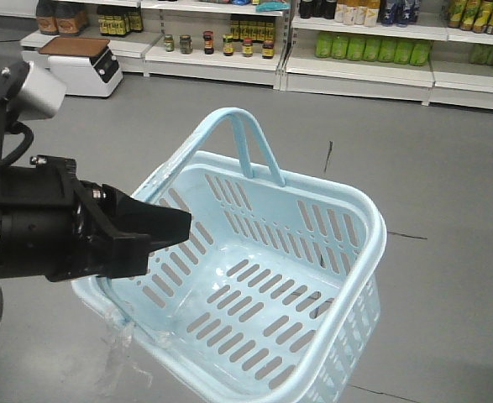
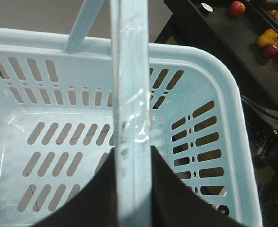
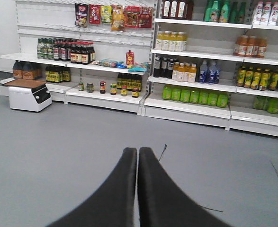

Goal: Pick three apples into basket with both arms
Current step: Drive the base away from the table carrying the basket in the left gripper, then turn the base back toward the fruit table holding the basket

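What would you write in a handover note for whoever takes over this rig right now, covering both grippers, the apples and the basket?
Left gripper: jaws shut on the basket, on a pale blue bar crossing its opening.
Right gripper: jaws shut, empty, facing the shop shelves.
Two red apples lie on the dark counter beside the basket; a third, yellow one is there too.
Done: nothing, the basket is empty.
Left: all three apples.
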